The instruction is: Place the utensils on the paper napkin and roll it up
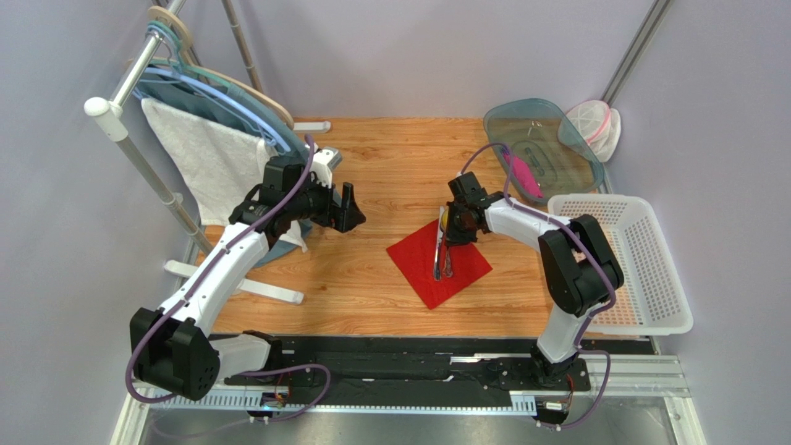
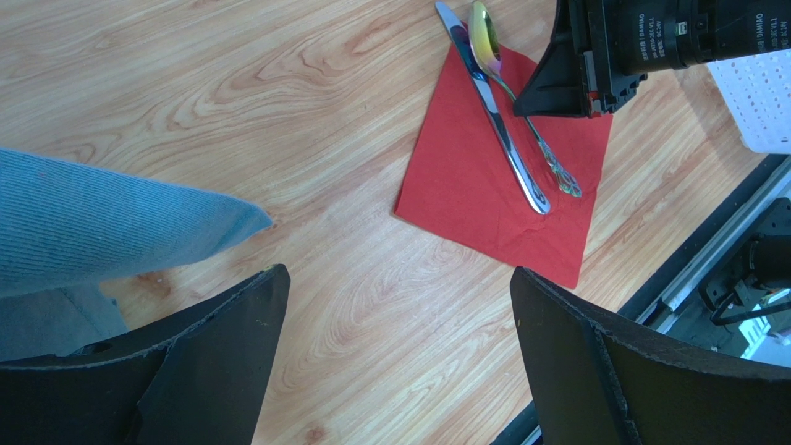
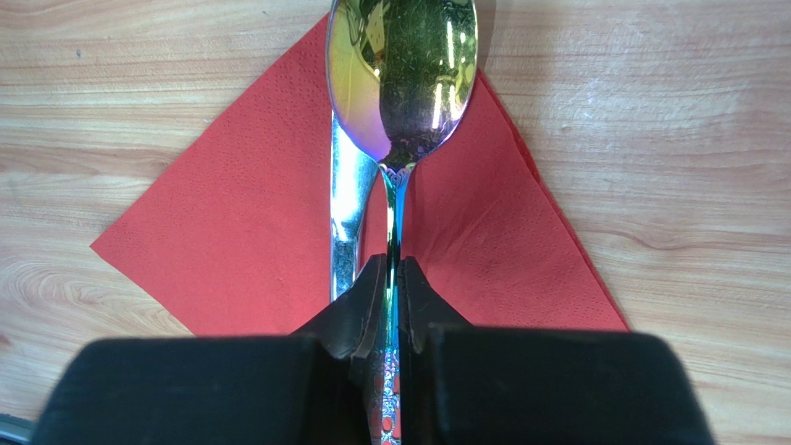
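Note:
The red paper napkin [image 1: 436, 267] lies flat on the wooden table, one corner pointing away from the arms. A silver knife [image 2: 494, 116] lies along its middle. Right next to the knife is a shiny spoon [image 3: 404, 65], its bowl past the napkin's far corner. My right gripper [image 3: 393, 278] is shut on the spoon's handle, low over the napkin; it also shows in the top view [image 1: 449, 239]. The napkin [image 3: 241, 232] and knife [image 3: 348, 204] show beneath it. My left gripper [image 1: 351, 209] is open and empty, off to the napkin's left above bare wood; its fingers [image 2: 213, 352] stand wide apart.
A white perforated basket [image 1: 641, 269] stands at the right edge. A teal translucent tray [image 1: 548, 148] holding a pink object [image 1: 525, 176] sits at the back right. A rack with a white towel [image 1: 213, 158] and blue cloth [image 2: 93, 222] stands at the left.

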`<state>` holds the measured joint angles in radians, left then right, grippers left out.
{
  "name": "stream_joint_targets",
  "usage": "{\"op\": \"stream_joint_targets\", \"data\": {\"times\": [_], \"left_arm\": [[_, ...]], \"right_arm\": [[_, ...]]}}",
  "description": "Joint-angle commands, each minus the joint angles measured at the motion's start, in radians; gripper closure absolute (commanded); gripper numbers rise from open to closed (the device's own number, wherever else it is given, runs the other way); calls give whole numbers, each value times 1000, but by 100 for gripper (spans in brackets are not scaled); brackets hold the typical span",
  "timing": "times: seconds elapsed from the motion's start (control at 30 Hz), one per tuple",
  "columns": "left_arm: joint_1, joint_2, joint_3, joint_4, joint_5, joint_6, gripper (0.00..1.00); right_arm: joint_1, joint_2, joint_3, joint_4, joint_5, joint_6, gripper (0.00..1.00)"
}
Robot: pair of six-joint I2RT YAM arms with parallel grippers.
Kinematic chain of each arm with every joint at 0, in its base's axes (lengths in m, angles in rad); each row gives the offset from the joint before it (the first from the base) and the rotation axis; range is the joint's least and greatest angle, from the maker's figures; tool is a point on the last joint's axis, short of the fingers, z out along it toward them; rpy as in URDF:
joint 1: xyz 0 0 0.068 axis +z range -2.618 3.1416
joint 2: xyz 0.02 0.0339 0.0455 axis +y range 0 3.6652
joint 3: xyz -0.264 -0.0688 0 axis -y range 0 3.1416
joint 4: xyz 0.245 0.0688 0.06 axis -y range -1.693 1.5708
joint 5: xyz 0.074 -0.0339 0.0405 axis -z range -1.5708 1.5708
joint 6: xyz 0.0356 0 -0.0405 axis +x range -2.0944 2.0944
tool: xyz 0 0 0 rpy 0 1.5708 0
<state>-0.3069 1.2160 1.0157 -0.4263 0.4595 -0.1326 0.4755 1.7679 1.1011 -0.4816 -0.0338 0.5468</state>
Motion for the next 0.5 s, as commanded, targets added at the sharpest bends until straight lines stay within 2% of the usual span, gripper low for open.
{"op": "stream_joint_targets", "data": {"times": [0.0,0.47], "left_arm": [[5,1,-8,40,11,-7,2],[5,-3,-12,35,16,-9,2]], "right_arm": [[14,15,40,12,18,27,93],[18,21,49,-11,9,27,81]]}}
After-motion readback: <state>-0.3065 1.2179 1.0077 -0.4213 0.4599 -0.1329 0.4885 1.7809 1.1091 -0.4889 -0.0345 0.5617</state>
